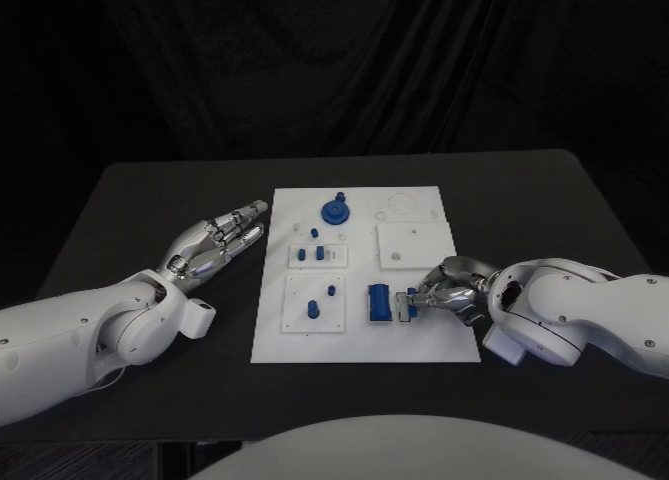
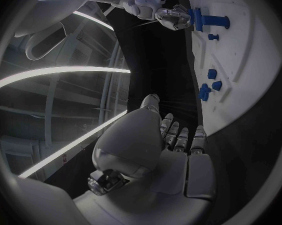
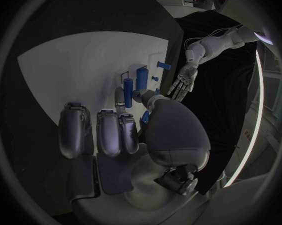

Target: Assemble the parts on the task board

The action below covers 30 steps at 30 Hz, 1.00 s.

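Observation:
The white task board [image 1: 421,335] lies in the middle of the black table. On it are a blue round knob [image 1: 336,211], small blue pieces [image 1: 321,254] on a raised plate, two blue pegs [image 1: 323,300] on another plate, and a blue block [image 1: 379,303]. My right hand [image 1: 444,296] sits at the board's right side near that block, fingers curled, pinching a small blue part [image 3: 145,117] under the thumb. My left hand [image 1: 219,241] is held open above the table just left of the board, touching nothing. The left wrist view shows the board [image 2: 247,45] and my left hand's fingers [image 2: 181,135].
A bare white square plate [image 1: 409,245] and ring outlines [image 1: 399,205] take up the board's far right part. Black tabletop [image 1: 147,210] runs round the board on all sides. A dark curtain hangs behind the table.

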{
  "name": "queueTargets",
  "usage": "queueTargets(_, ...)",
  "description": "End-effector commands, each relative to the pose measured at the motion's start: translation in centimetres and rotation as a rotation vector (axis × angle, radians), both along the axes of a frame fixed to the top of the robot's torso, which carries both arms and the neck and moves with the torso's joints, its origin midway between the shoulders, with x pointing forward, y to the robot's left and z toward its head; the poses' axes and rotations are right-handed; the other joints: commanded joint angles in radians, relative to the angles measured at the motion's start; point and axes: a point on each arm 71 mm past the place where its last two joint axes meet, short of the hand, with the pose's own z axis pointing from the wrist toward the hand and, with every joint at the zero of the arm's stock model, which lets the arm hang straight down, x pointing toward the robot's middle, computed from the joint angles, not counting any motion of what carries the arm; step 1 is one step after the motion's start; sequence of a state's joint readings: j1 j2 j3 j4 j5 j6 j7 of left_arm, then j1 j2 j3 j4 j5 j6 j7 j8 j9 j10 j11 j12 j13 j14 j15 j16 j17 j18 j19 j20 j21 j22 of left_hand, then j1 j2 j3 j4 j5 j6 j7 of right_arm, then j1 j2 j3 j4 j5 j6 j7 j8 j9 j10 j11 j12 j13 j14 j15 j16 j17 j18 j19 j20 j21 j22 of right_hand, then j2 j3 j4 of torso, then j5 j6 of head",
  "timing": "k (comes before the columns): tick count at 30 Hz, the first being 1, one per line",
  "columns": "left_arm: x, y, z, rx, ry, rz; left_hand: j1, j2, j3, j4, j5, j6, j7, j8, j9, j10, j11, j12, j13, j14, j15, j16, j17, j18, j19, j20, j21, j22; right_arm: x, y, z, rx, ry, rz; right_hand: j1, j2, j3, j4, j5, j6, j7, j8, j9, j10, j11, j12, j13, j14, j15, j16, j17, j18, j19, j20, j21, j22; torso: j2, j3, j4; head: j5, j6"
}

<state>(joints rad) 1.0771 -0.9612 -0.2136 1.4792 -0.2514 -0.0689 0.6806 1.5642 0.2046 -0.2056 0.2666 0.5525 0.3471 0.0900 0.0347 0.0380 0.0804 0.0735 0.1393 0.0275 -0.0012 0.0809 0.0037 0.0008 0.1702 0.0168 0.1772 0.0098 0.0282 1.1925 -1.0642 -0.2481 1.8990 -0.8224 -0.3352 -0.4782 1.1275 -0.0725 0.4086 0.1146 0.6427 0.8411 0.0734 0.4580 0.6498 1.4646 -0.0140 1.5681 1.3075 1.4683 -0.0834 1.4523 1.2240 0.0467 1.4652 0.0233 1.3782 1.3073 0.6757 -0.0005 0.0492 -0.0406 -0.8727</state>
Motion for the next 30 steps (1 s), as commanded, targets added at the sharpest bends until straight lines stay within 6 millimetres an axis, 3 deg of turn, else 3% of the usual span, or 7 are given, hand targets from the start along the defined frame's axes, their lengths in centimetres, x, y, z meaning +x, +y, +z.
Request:
queueTargets(1, -0.14, -0.24, 0.50, -0.056, -0.061, -0.022, 0.010, 0.001, 0.007, -0.001, 0.004, 0.004, 0.010, 0.006, 0.002, 0.001, 0.009, 0.003, 0.001, 0.001, 0.006, -0.004, -0.001, 0.000, -0.001, 0.009, 0.002, 0.001, -0.01, -0.07, -0.21, -0.050, 0.018, 0.022, -0.011, 0.001, -0.016, 0.003, -0.015, -0.003, -0.004, 0.004, -0.002, 0.106, 0.006, 0.003, 0.263, 0.044, 0.008, -0.003, -0.003, 0.003, 0.036, 0.009, -0.007, 0.197, 0.000, 0.0009, -0.0011, 0.002, 0.000)
queueTargets(10, -0.13, -0.30, 0.34, -0.056, -0.053, -0.026, 0.010, 0.001, 0.008, -0.002, 0.004, 0.011, 0.014, 0.008, 0.003, 0.001, 0.011, 0.003, 0.001, 0.001, 0.009, -0.004, -0.001, 0.000, -0.001, 0.012, 0.003, 0.002, 0.16, 0.10, -0.37, -0.072, 0.015, 0.054, -0.013, 0.006, -0.024, 0.001, -0.029, -0.001, -0.006, 0.006, -0.003, 0.106, 0.005, 0.003, 0.263, 0.044, 0.007, -0.004, -0.007, 0.004, 0.035, 0.009, -0.009, 0.196, -0.001, 0.0012, -0.0010, 0.012, 0.000)
queueTargets(25, -0.13, -0.34, 0.09, -0.055, -0.045, -0.030, 0.011, 0.002, 0.009, -0.004, 0.004, 0.012, 0.016, 0.008, 0.003, 0.000, 0.012, 0.002, 0.001, 0.001, 0.013, -0.004, -0.001, -0.001, -0.001, 0.015, 0.003, 0.002, 0.37, 0.40, -0.50, -0.070, 0.016, 0.080, -0.016, 0.009, -0.035, -0.002, -0.045, 0.001, -0.007, 0.009, -0.003, 0.106, 0.003, 0.003, 0.263, 0.044, 0.006, -0.004, -0.007, 0.004, 0.035, 0.008, -0.009, 0.196, -0.001, 0.0015, -0.0014, 0.014, 0.000)
queueTargets(30, -0.14, -0.33, -0.01, -0.055, -0.042, -0.031, 0.011, 0.002, 0.009, -0.004, 0.004, 0.012, 0.016, 0.007, 0.003, 0.000, 0.012, 0.002, 0.001, 0.001, 0.015, -0.004, -0.001, -0.001, -0.001, 0.017, 0.003, 0.002, 0.46, 0.49, -0.54, -0.068, 0.014, 0.083, -0.033, 0.014, -0.053, 0.009, -0.082, -0.001, -0.006, 0.009, -0.005, 0.106, 0.004, 0.003, 0.263, 0.044, 0.006, -0.005, -0.007, 0.004, 0.035, 0.008, -0.010, 0.196, -0.001, 0.0010, -0.0009, 0.013, 0.000)
